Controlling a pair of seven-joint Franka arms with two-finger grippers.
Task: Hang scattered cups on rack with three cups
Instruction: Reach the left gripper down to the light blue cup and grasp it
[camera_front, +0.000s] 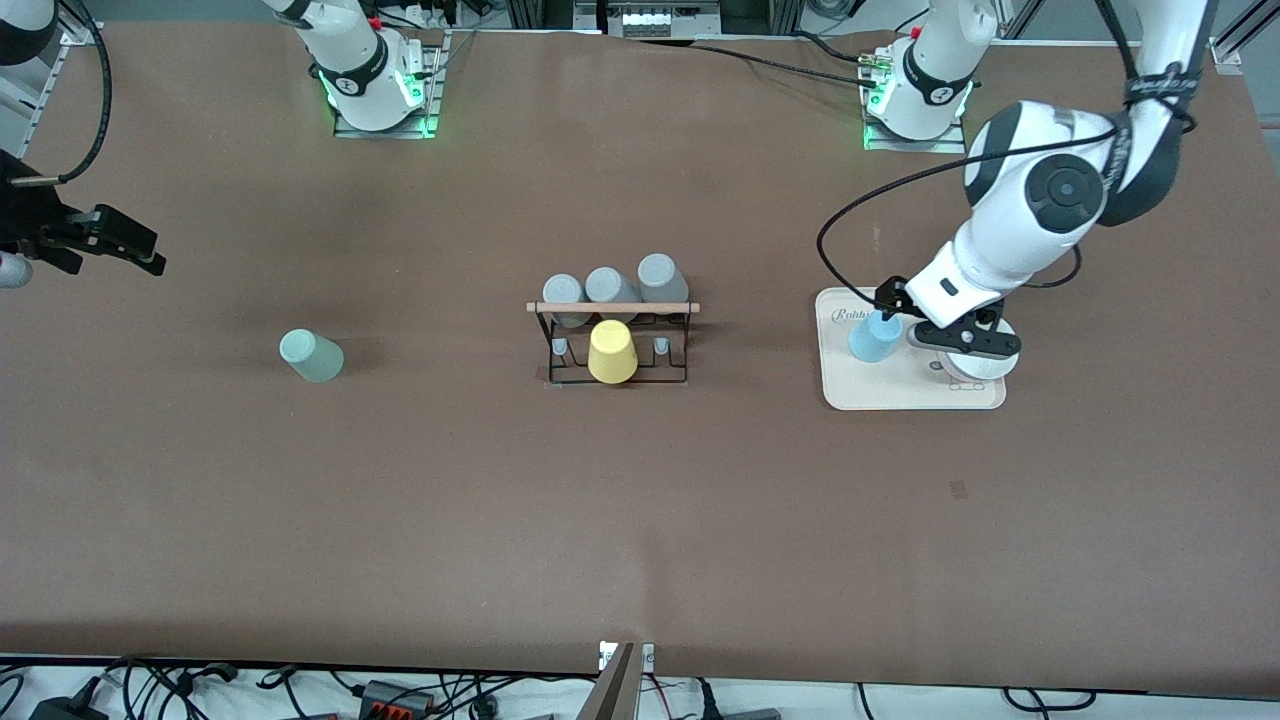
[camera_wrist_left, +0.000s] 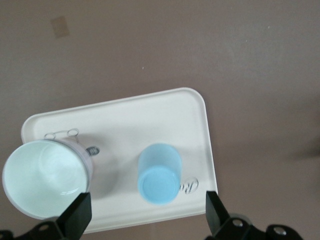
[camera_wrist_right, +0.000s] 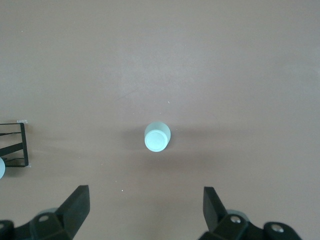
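Brown surface, two arms based along its upper edge in the front view.

Rack: black wire stand at the middle of the surface, light wooden rod along its top. Three grey cups in a row just past the rod, on the side farther from the front camera. Yellow cup inverted on the rack's nearer side, between two small pegs that look bare. A corner of the wire frame shows at the edge of the right wrist view.

Mint green cup: alone on bare surface toward the right arm's end, well apart from the rack, base up. Nothing stands near it.

Light blue cup: base up on the beige tray, toward the left arm's end. A white cup stands mouth up on the same tray, just beside the blue one but not touching; it is the close neighbour on that side.

Left end effector: over the tray above the blue cup, fingers spread wide, holding nothing; the blue cup sits between their line, the white cup partly under one finger.

Right end effector: up at the right arm's edge of the surface, looking down on the mint cup, fingers wide apart, empty.
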